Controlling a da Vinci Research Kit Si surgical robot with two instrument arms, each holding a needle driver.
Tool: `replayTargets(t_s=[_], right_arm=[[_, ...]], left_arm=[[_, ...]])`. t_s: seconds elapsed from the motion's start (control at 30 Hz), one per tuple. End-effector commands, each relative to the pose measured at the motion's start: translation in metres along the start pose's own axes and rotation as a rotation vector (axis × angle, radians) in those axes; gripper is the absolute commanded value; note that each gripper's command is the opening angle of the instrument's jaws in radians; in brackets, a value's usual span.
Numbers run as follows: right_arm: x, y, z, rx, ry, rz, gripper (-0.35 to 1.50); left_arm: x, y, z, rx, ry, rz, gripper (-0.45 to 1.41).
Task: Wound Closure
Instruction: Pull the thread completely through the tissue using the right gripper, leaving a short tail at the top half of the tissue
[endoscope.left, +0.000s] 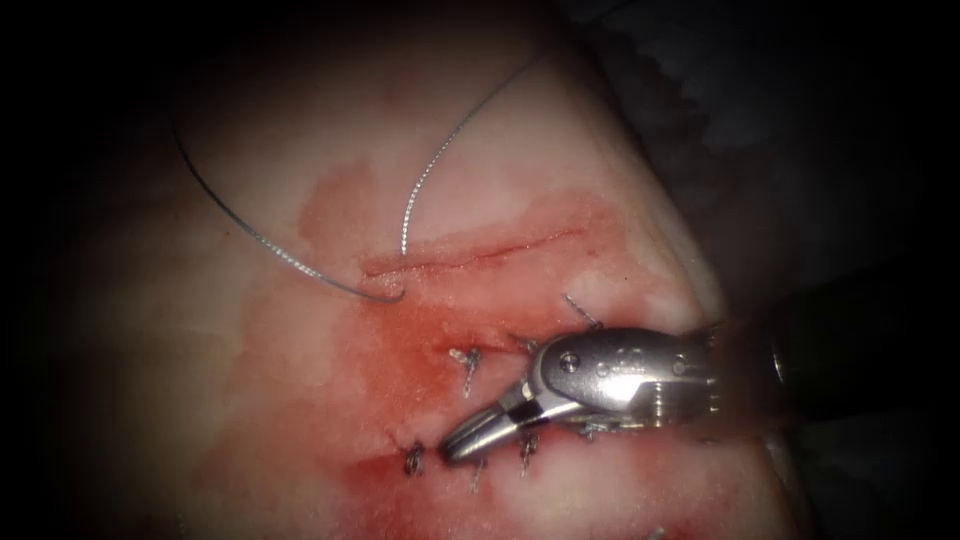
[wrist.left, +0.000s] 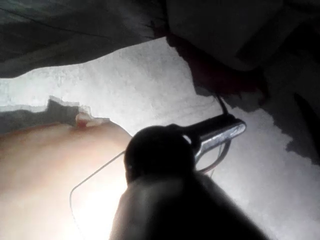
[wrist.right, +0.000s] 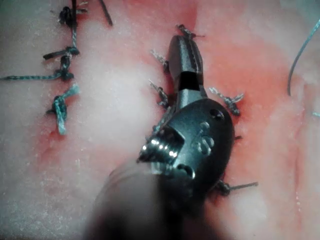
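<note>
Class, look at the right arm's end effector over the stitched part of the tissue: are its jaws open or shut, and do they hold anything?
Shut and holding nothing: the right end effector shows its jaws pressed together, with no needle or thread between them.

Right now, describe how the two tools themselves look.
The right arm's tool is polished silver metal: short tapered jaws, a dark band behind them, a rounded wrist housing with a screw head and faint engraved marks, then a dark shaft. The left arm's tool shows a shiny silver tip beyond a dark rounded wrist.
</note>
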Motion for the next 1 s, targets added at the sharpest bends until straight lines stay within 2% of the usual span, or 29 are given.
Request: replayTargets(t_s=[0.03,0.13,0.23,0.3,0.33,0.37,0.4,0.43,0.57,0.67,0.73,0.8,0.9,0.93,1.0], right_arm=[[0.0008,0.0012,0.0011,-0.019,-0.019,0.035,-0.35],[0.0012,0.0032,0.0013,-0.050,-0.036,0.088,-0.35],[0.0006,0.0035,0.0014,-0.030,-0.058,0.092,-0.35],[-0.0007,0.0025,0.0013,0.085,-0.107,0.106,-0.35],[-0.0024,0.0015,0.0008,0.252,-0.160,0.045,-0.15],[-0.0035,0.0008,0.0004,0.383,-0.193,0.020,-0.10],[-0.0042,0.0004,0.0000,0.468,-0.209,-0.003,-0.01],[-0.0051,-0.0001,-0.0005,0.564,-0.215,-0.051,0.24],[-0.0064,-0.0018,-0.0020,0.741,-0.176,-0.224,0.17],[-0.0059,-0.0029,-0.0025,0.788,-0.125,-0.291,0.15],[-0.0053,-0.0037,-0.0025,0.802,-0.065,-0.323,0.21],[-0.0044,-0.0047,-0.0022,0.812,-0.007,-0.347,0.15],[-0.0027,-0.0057,-0.0019,0.785,0.059,-0.379,0.15],[-0.0016,-0.0059,-0.0018,0.762,0.104,-0.383,0.24],[-0.0008,-0.0061,-0.0016,0.743,0.136,-0.385,0.29]], left_arm=[[-0.0006,0.0006,0.0006,-0.006,-0.006,0.005,-0.45],[-0.0018,0.0008,-0.0002,-0.027,-0.011,0.012,-0.45],[-0.0022,0.0008,-0.0005,-0.032,-0.015,-0.001,-0.45],[-0.0015,0.0006,-0.0001,0.010,0.003,-0.082,-0.45],[-0.0005,0.0001,0.0007,0.045,0.034,-0.132,-0.45],[0.0005,-0.0004,0.0013,0.063,0.054,-0.161,-0.45],[0.0013,-0.0007,0.0019,0.081,0.068,-0.174,-0.45],[0.0022,-0.0011,0.0026,0.099,0.078,-0.187,-0.45],[0.0061,-0.0031,0.0054,0.165,0.135,-0.213,-0.45],[0.0079,-0.0042,0.0068,0.189,0.165,-0.230,-0.45],[0.0085,-0.0047,0.0073,0.207,0.174,-0.240,-0.45],[0.0087,-0.0050,0.0075,0.226,0.184,-0.253,-0.45],[0.0087,-0.0049,0.0075,0.224,0.184,-0.266,-0.45],[0.0085,-0.0047,0.0074,0.227,0.187,-0.268,-0.45],[0.0085,-0.0046,0.0073,0.229,0.188,-0.268,-0.45]])
